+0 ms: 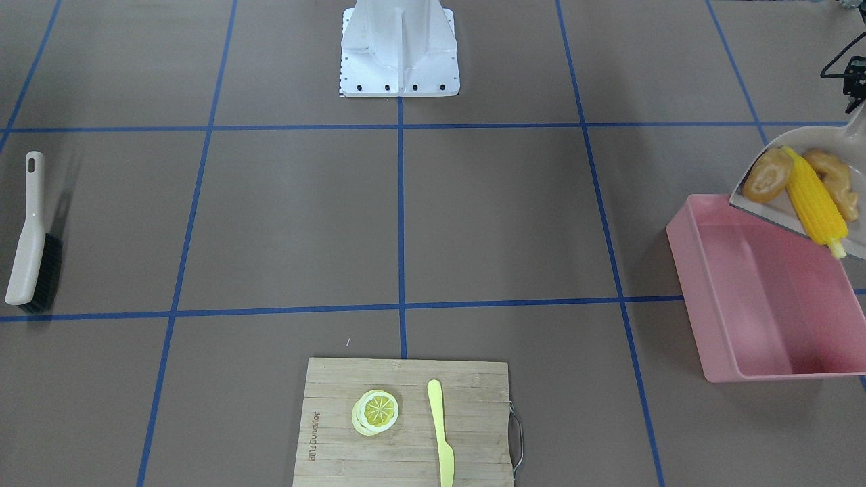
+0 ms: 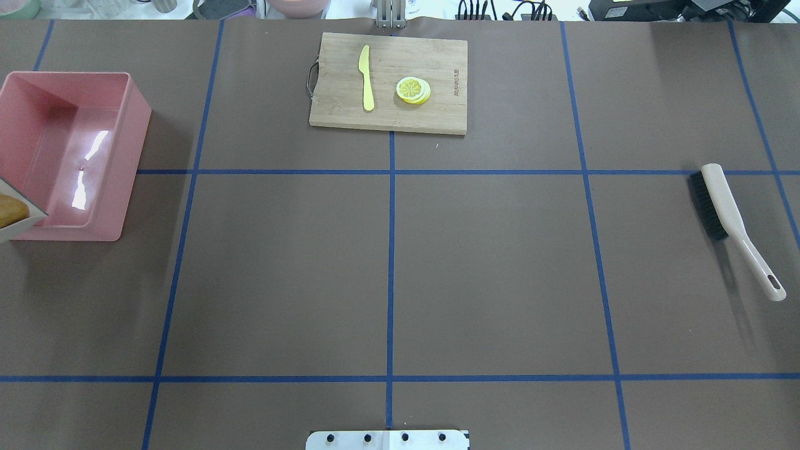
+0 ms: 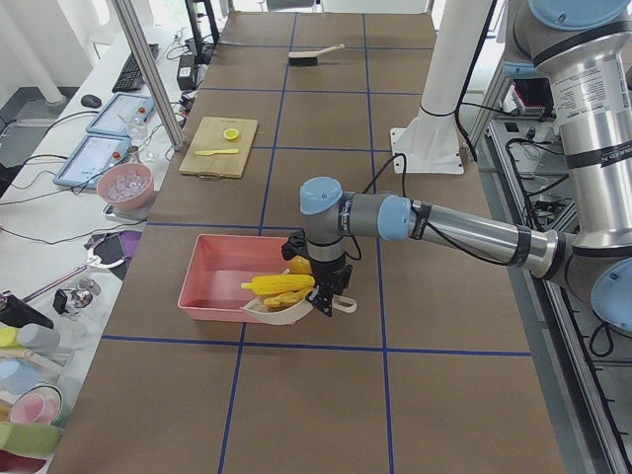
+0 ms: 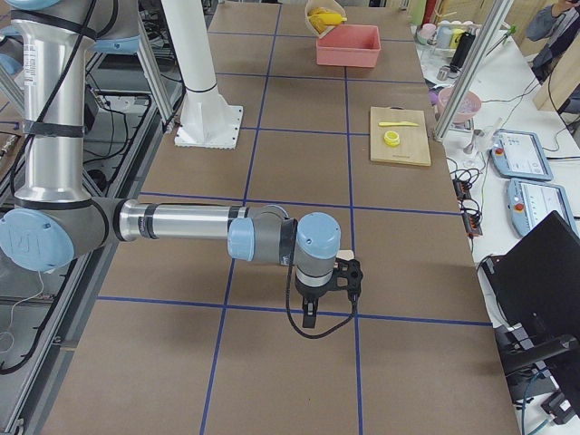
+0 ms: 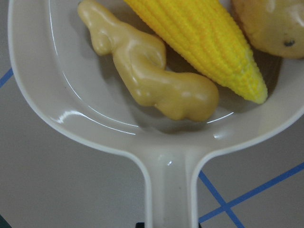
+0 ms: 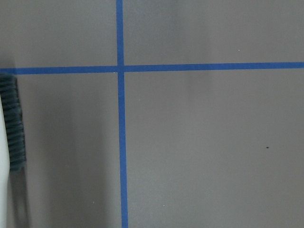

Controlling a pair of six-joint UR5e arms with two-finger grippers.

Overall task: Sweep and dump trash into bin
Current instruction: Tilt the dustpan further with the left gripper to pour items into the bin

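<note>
1. Brown sheeting crossed by blue tape lines covers the table [image 2: 487, 262].
2. At the table's left edge, toward the far left corner, sits the pink bin [image 1: 764, 304]. Nothing lies on the part of its glossy floor that shows.
3. Above the bin's robot-side end the left gripper [image 3: 331, 299] holds a beige dustpan [image 5: 171, 180] clear of the table. Its jaws are closed on the handle, which runs out of the bottom of the wrist view.
4. All the trash lies in the tilted pan. The corn cob [image 1: 815, 203] is in the middle with its stalk end at the lip, the potato [image 1: 766, 177] touches one side of it, and the ginger root [image 1: 833, 177] lies along the other.
5. Near the right edge a brush [image 2: 731, 219] lies flat.
6. The right gripper [image 4: 311, 315] hangs over the table just beside the brush's bristles. Its jaws stand open.
7. At the middle of the far edge a wooden cutting board [image 2: 337, 81] carries a lemon slice [image 2: 413, 90] and a pale yellow knife [image 2: 367, 78], apart from each other.
</note>
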